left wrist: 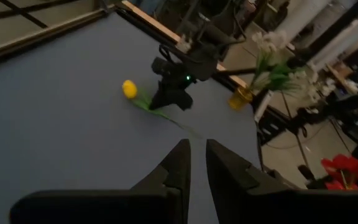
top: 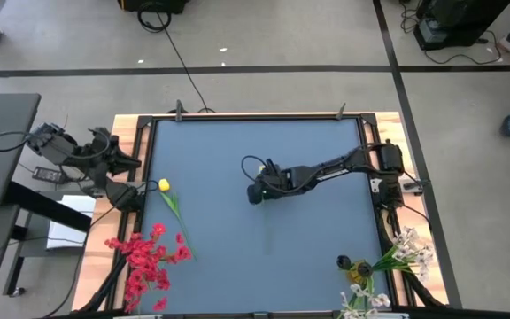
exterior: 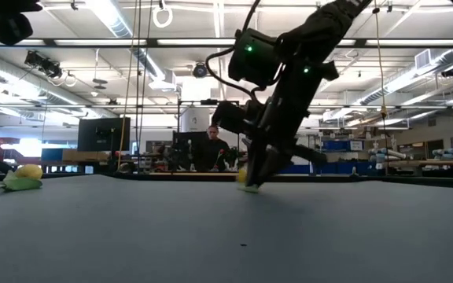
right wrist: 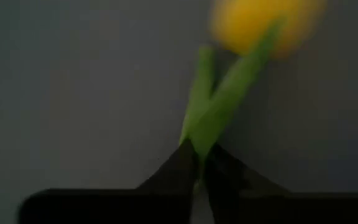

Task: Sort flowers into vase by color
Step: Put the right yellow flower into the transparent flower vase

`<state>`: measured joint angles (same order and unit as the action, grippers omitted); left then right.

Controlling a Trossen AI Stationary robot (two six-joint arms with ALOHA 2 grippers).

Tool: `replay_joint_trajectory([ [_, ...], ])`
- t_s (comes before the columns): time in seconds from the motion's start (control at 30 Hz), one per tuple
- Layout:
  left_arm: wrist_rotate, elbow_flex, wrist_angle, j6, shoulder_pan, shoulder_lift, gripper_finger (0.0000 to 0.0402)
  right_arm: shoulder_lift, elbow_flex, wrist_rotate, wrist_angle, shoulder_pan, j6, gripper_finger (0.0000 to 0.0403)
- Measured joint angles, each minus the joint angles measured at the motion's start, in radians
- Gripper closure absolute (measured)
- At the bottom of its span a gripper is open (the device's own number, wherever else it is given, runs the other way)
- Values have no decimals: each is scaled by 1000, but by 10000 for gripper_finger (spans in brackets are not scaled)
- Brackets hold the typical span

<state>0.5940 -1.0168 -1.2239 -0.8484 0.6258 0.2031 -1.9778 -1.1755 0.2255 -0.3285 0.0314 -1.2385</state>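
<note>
My right gripper (top: 257, 193) stands at the middle of the table, shut on a yellow tulip (left wrist: 129, 89). The tulip's long green stem (top: 266, 232) trails toward the near edge. A second yellow tulip (top: 163, 185) lies flat by the table's left edge. Beside it, near the near-left corner, red blossom clusters (top: 147, 261) lie on the table. White sprays (top: 403, 257) stand in an amber vase (top: 357, 267) at the near-right corner. My left gripper (left wrist: 197, 160) waits at the left edge, open by a narrow gap. My right gripper pinches the tulip's stem (right wrist: 199, 149) between its two fingers, just behind the bloom (right wrist: 263, 25), where the leaves branch off. The fingers (exterior: 256, 174) come from above, slanting down to the table. The bloom sits at table height; the long stem lies along the table.
A raised frame (top: 255, 115) borders the blue table on wooden boards. Open tabletop lies all around the right gripper. A person (exterior: 212, 145) sits in the room beyond the far edge. Cables and gear lie by the left arm's base (top: 51, 146).
</note>
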Motion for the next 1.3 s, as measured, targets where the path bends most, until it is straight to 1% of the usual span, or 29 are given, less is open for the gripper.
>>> replay_joint_trajectory([
  [0.07,17,0,1,-1,0,0,347,-3,1,0,48,16,47,390],
  [0.2,19,1,22,-1,0,0,347,-5,3,-28,207,34,153,388],
  [0.33,34,27,116,10,0,20,347,-3,-33,-83,404,34,273,396],
  [0.47,33,71,228,112,0,92,343,-3,-75,-96,628,35,417,396],
  [0.53,34,77,237,119,0,138,330,-2,-104,-103,722,38,478,396],
  [0.6,56,76,241,106,0,184,308,-1,-136,-122,778,44,531,396],
  [0.73,109,75,276,99,0,251,247,-1,-211,-146,815,59,619,396],
  [0.83,178,74,315,126,-1,310,201,-1,-270,-172,845,72,673,397],
  [0.93,247,74,369,124,-21,370,171,0,-326,-221,873,86,723,397],
  [1.0,250,74,420,134,-50,397,162,0,-360,-259,876,94,749,397],
  [1.17,246,74,545,161,-145,449,160,0,-430,-362,874,102,805,398],
  [1.3,208,74,624,199,-227,485,160,0,-445,-402,875,102,827,398],
])
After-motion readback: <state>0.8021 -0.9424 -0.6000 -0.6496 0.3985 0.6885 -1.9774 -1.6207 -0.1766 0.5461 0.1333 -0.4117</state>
